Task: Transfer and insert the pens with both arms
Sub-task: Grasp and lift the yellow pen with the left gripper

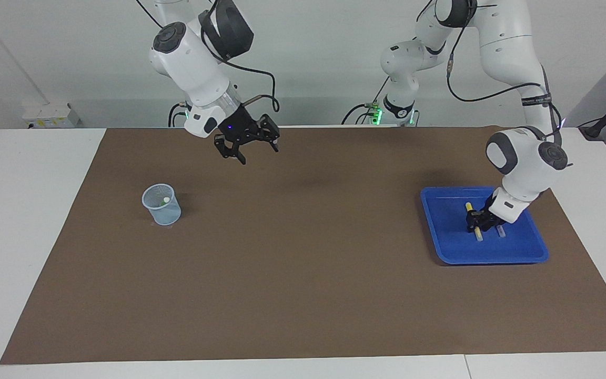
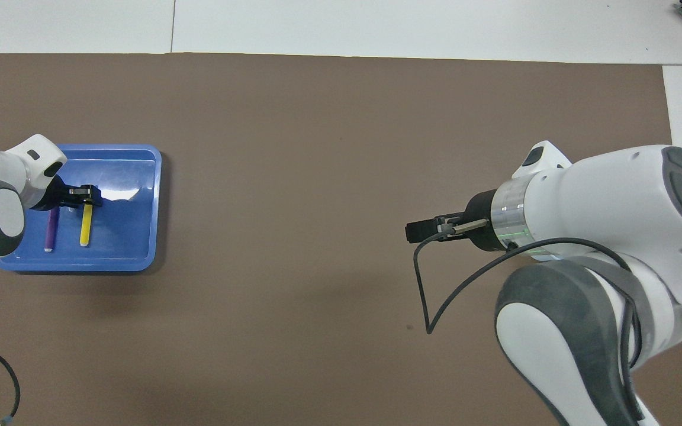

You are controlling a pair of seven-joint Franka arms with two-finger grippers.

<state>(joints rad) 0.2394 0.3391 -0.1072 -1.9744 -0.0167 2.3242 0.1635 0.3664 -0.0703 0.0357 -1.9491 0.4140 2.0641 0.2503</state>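
A yellow pen [image 1: 477, 233] [image 2: 86, 225] and a purple pen [image 2: 51, 229] lie side by side in a blue tray [image 1: 524, 252] [image 2: 134, 177] toward the left arm's end of the table. My left gripper [image 1: 475, 220] [image 2: 83, 196] is down in the tray, right at the yellow pen. In the facing view the purple pen's pale end [image 1: 501, 231] shows beside the gripper. A clear cup [image 1: 162, 205] toward the right arm's end holds a greenish pen with a pale tip [image 1: 165, 200]. My right gripper [image 1: 250, 145] [image 2: 421, 231] is open and empty, raised over the mat.
A brown mat [image 1: 303, 273] covers most of the white table. A black cable [image 2: 436, 296] loops from my right wrist. In the overhead view my right arm hides the cup. My left arm's white base with green lights [image 1: 400, 79] stands at the robots' end.
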